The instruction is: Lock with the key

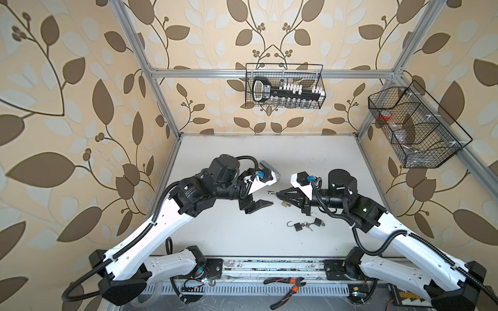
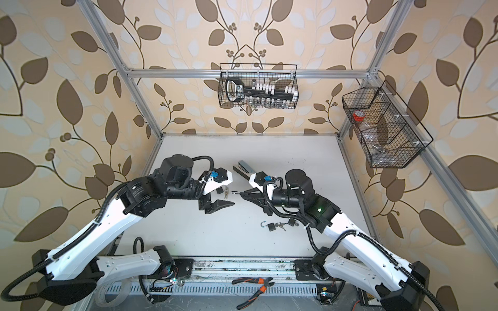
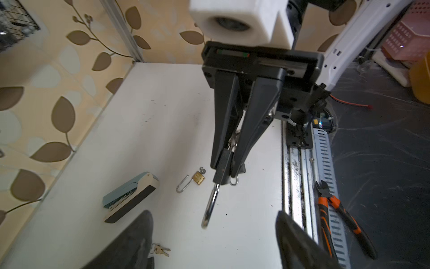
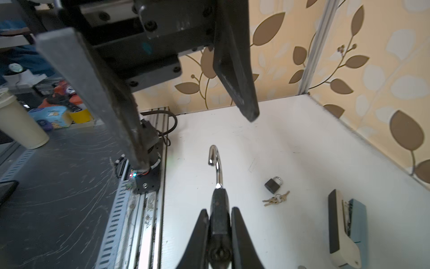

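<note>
A: Where is the thing to be locked?

B: The black padlock (image 4: 219,205) hangs over the middle of the surface (image 4: 290,139), clear of it. Its body is pinched in the right fingers (image 4: 199,233), which are drawn narrow around it. Its shackle (image 4: 217,163) stands open and points toward the left fingers (image 4: 235,81), spread wide and holding nothing.

A: What does the step call for?

B: Probably closing the shackle. The right arm should hold the body steady while the left turns the shackle's free end over its hole and presses straight in. A slanted push would likely twist the padlock in the grip. Whether a key already sits in it cannot be told. A loose pair of keys (image 4: 275,199) lies on the surface just beside a shut padlock (image 4: 273,184), near the stapler (image 4: 344,244).

A: Any writing?

B: None legible on the padlock. The label (image 1: 265,90) on the rack in the back wall's basket (image 1: 284,64) is too small to read.
</note>
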Action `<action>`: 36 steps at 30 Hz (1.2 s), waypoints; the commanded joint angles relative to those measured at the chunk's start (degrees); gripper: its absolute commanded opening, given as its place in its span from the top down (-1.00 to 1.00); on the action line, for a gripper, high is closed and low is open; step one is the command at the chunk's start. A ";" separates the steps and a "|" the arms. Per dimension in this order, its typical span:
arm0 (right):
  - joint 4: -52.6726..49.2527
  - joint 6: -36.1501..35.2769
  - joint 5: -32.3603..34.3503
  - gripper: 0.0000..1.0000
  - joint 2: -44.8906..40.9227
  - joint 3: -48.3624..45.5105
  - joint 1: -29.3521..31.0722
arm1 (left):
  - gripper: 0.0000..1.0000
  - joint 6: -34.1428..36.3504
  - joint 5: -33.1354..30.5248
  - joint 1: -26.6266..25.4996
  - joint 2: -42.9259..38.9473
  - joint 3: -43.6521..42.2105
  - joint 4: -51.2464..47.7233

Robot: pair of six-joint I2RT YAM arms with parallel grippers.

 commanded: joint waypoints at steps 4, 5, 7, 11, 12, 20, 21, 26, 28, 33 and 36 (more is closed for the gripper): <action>9.99 2.10 9.36 1.00 -0.98 -2.89 0.27 | -0.98 -26.88 -6.70 2.63 -2.47 -1.09 12.79; 10.24 1.93 8.99 1.00 -0.91 -2.91 0.26 | -0.98 -29.57 -7.14 2.62 -2.44 -1.29 12.99; 11.18 2.35 8.49 1.00 -0.56 -3.08 0.24 | -0.98 -36.87 -6.32 2.66 -3.24 -3.59 16.12; 12.45 0.76 5.02 1.00 -1.32 -4.10 0.18 | -0.98 -44.24 -2.12 2.62 -5.31 -9.70 23.61; 12.86 0.30 4.45 1.00 -1.73 -4.39 0.15 | -0.98 -44.75 -3.04 2.70 -5.52 -10.31 23.91; 12.82 -2.53 -3.68 1.00 -3.86 -4.72 -0.08 | -0.94 -44.86 -3.58 3.93 -2.58 -7.05 19.34; 12.71 -2.85 -4.12 1.00 -4.05 -4.77 -0.08 | -0.92 -44.97 -3.54 3.88 -2.45 -7.26 19.68; 13.28 -2.73 -3.92 1.00 -5.02 -5.09 -0.08 | -0.80 -45.22 -1.32 3.87 -1.54 -8.43 20.61; 13.45 -2.45 -3.42 1.00 -5.05 -5.08 -0.08 | -0.73 -45.24 0.94 3.85 -1.14 -8.55 21.30; 13.56 -2.42 -2.66 1.00 -4.86 -5.08 -0.08 | -0.61 -44.68 3.76 3.93 -1.00 -9.52 21.89; 14.25 -1.49 -2.12 1.00 -5.21 -5.35 -0.08 | -0.55 -44.84 4.15 3.93 -1.26 -10.73 22.14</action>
